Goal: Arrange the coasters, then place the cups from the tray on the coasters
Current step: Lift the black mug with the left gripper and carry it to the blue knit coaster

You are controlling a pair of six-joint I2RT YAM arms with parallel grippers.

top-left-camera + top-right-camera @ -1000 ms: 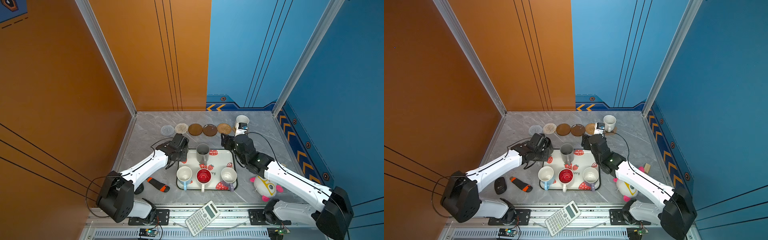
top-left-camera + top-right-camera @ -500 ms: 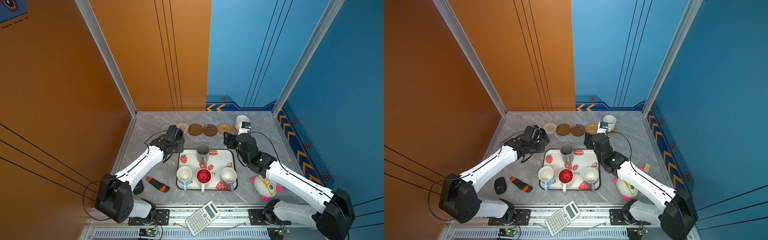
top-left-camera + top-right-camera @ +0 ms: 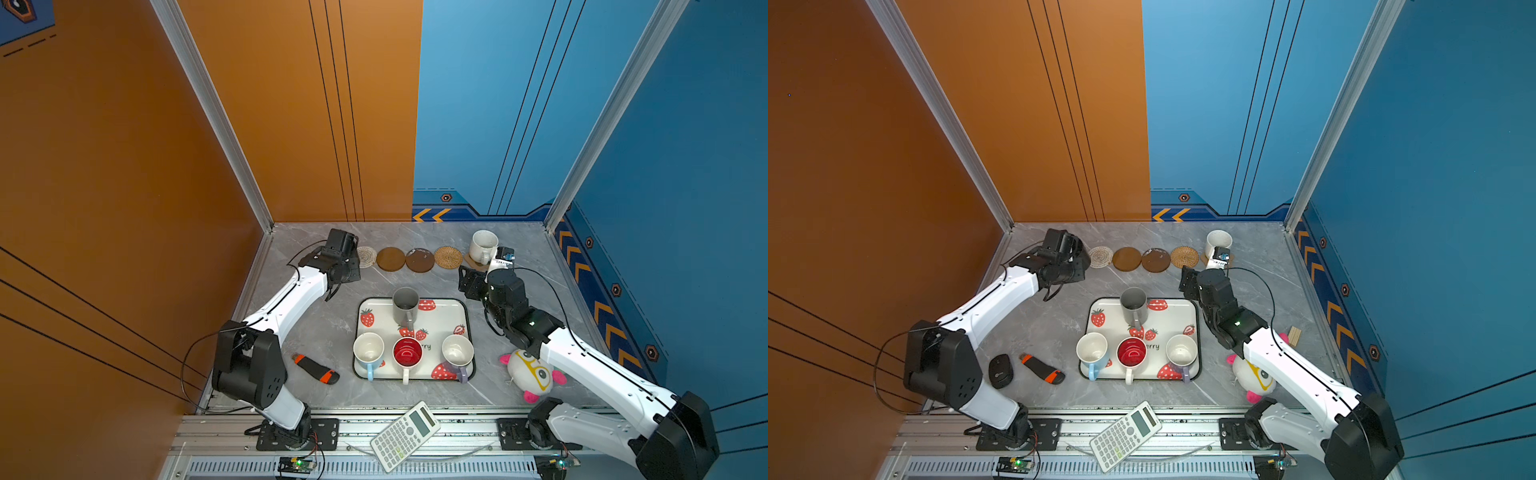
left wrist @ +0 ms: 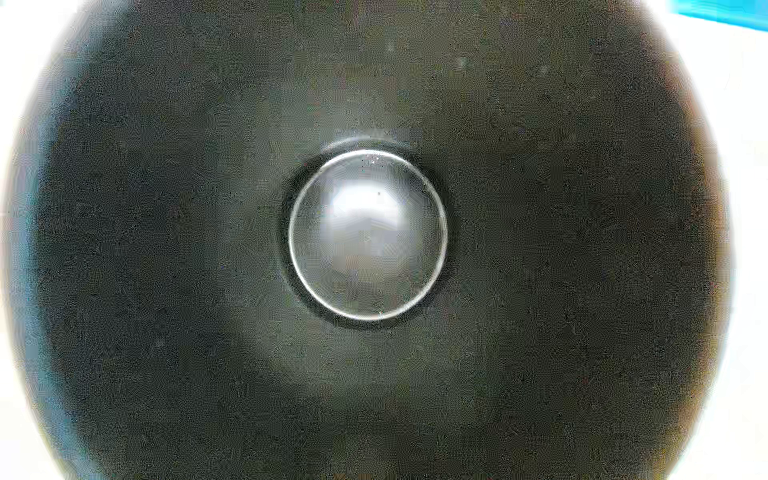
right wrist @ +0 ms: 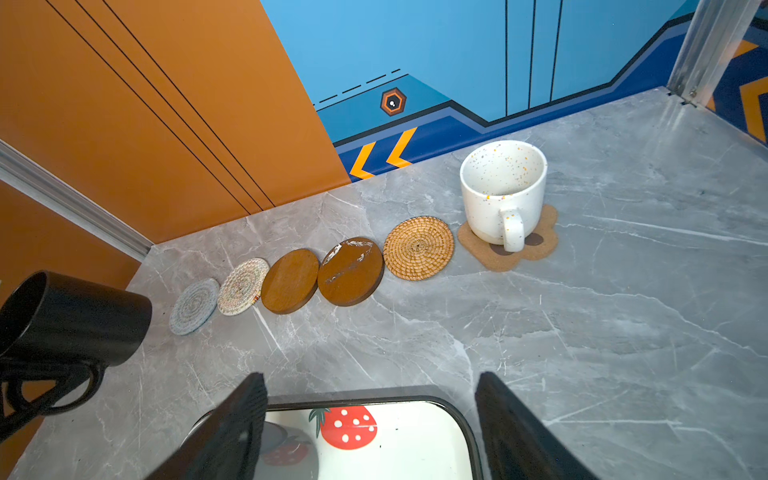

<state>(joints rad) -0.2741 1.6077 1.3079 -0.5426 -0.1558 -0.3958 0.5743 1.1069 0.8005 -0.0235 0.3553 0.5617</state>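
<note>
In the right wrist view a black cup (image 5: 70, 320) hangs tilted just off the grey coaster (image 5: 194, 306); its dark inside (image 4: 166, 249) fills the left wrist view. My left gripper (image 3: 345, 266) is shut on it at the back left and hides that coaster in both top views. White (image 3: 366, 257), two brown (image 3: 390, 259) (image 3: 419, 260) and tan (image 3: 448, 257) coasters line the back. The speckled cup (image 3: 483, 246) stands on the paw coaster (image 5: 540, 245). The tray (image 3: 440, 328) holds grey (image 3: 405, 307), light blue (image 3: 368, 351), red-inside (image 3: 407, 353) and lavender (image 3: 457, 353) cups. My right gripper (image 5: 374, 415) is open over the tray's back right corner.
A calculator (image 3: 405, 436) lies on the front rail. A plush toy (image 3: 534, 374) sits under my right arm. A black-and-orange tool (image 3: 316, 369) and a black mouse (image 3: 1000, 371) lie left of the tray. A small wooden block (image 3: 1294, 336) rests near the right wall.
My left gripper has carried the black cup from the tray's back left edge to the back left corner, now covering the grey coaster from above. The right arm has barely shifted.
</note>
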